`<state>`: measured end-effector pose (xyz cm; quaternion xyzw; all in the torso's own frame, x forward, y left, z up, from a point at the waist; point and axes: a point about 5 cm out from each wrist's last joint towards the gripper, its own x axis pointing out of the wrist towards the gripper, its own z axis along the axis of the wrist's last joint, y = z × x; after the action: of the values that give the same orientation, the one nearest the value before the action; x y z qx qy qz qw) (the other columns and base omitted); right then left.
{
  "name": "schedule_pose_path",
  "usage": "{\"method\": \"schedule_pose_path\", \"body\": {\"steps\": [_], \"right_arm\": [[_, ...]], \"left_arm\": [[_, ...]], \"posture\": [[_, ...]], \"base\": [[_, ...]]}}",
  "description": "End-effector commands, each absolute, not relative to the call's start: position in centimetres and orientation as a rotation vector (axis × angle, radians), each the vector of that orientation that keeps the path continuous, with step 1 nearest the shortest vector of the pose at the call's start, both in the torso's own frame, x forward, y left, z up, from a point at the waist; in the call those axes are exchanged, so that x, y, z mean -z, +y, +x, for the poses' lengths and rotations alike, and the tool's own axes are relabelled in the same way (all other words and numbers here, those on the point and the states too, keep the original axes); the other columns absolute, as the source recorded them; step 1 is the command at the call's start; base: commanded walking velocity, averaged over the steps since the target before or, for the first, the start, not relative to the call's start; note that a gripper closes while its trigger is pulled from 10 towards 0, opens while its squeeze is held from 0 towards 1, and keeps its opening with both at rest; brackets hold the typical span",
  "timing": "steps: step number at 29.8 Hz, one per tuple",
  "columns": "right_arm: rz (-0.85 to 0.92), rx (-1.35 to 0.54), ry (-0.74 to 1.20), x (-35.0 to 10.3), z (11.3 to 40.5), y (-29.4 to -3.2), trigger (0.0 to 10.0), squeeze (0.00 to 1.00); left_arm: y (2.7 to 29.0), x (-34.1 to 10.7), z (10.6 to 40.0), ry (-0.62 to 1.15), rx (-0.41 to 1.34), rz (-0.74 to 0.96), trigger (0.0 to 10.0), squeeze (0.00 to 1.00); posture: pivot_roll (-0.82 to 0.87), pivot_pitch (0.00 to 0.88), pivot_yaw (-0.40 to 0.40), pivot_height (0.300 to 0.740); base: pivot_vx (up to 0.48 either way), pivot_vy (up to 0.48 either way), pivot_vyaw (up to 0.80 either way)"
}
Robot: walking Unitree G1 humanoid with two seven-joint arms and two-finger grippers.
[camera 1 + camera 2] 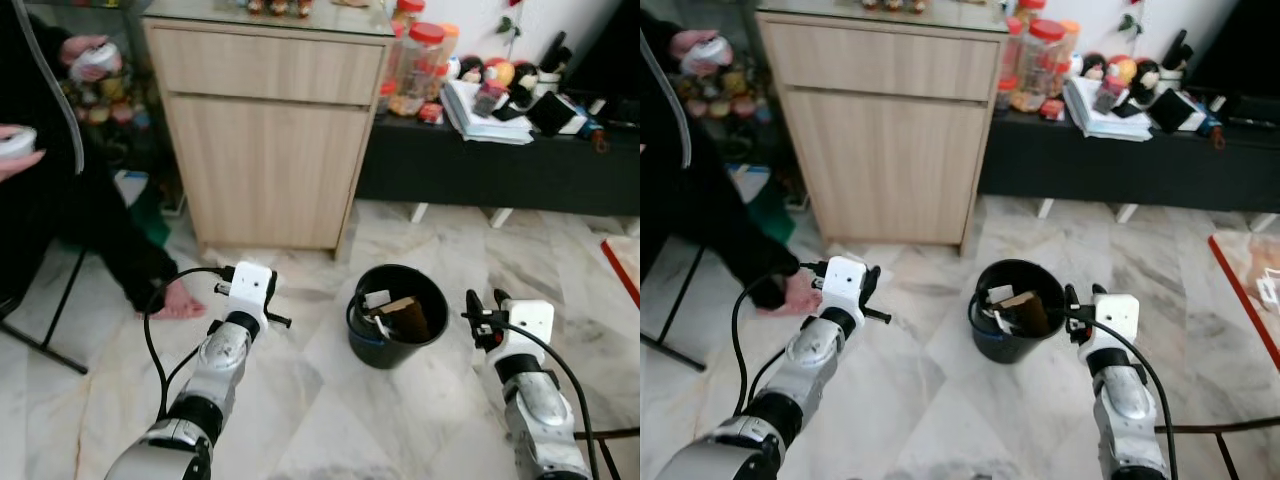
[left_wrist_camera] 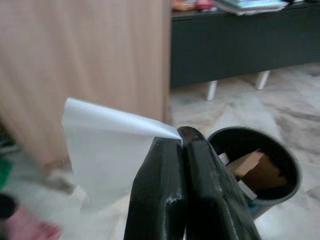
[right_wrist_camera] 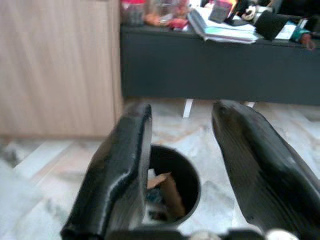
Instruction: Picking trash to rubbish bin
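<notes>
A white paper sheet [image 2: 107,150] is gripped by the closed left tool [image 2: 181,142] beside the black bin [image 1: 398,314]; the right tool [image 3: 180,145] is held open.

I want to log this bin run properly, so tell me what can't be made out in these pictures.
- White paper in the left gripper: left wrist view is blurred; any print is unreadable.
- Black bin: its wall and the brown cardboard hide what lies deeper.
- Seated person: cut off by the eye views' left edge.
- Jars on the dark bench: labels too small.
</notes>
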<state>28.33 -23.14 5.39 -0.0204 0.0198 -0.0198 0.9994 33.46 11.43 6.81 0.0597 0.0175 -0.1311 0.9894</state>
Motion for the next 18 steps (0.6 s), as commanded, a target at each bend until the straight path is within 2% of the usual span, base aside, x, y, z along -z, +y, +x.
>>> {"method": "schedule_pose_path", "body": {"steps": [1, 6, 16, 18], "right_arm": [[-0.015, 0.050, 0.038, -5.5, 28.7, -22.8, 10.0, 0.00], [-0.010, 0.054, 0.084, -4.6, 28.9, -22.8, 10.0, 0.00], [-0.141, 0.071, 0.204, -3.0, 25.9, -27.4, 10.0, 0.00], [-0.137, 0.081, 0.198, -2.9, 25.8, -27.5, 10.0, 0.00]], "left_arm": [[11.1, -6.6, 33.3, 0.043, 0.273, 0.121, 10.0, 0.00], [11.4, -6.1, 33.2, 0.071, 0.267, 0.123, 10.0, 0.00], [12.3, -5.3, 32.6, 0.096, 0.347, 0.228, 10.0, 0.00], [12.3, -5.3, 32.6, 0.095, 0.355, 0.235, 10.0, 0.00]], "posture": [[0.09, 0.103, -0.119, 0.740], [0.11, 0.092, -0.115, 0.740], [0.12, 0.102, -0.111, 0.740], [0.11, 0.103, -0.107, 0.740]], "base": [[0.480, 0.000, 0.00], [0.480, 0.000, 0.00], [0.480, 0.000, 0.00], [0.480, 0.000, 0.00]]}}
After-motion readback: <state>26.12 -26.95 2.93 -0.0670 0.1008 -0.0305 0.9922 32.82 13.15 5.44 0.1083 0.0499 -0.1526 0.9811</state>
